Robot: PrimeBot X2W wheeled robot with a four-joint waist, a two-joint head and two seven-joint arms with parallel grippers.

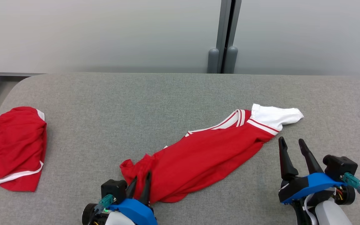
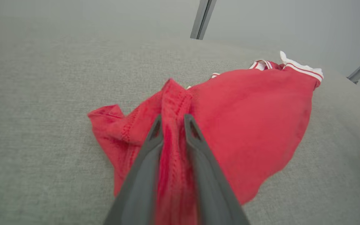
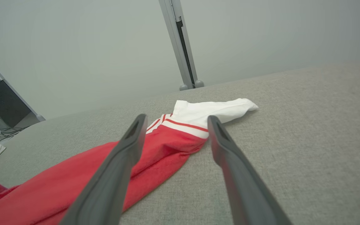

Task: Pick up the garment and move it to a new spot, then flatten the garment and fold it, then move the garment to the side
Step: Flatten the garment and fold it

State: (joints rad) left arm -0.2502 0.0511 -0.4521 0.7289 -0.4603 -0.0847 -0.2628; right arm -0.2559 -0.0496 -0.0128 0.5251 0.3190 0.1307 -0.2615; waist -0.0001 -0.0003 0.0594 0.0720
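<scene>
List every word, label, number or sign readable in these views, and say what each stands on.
None to read.
The crumpled red garment with a white sleeve, the red shorts with white trim, the grey fabric-covered table, the left gripper and the right gripper carry no visible lettering.

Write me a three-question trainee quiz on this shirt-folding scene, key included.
1. True or false: the left gripper is pinching the red shirt at its bunched end.
2. The fingers of the right gripper are: A open, holding nothing; B shut on the shirt; C shut, empty.
3. Fill in: the red shorts lie on the robot's ____ side of the table.
Key: 1 true; 2 A; 3 left.
</scene>
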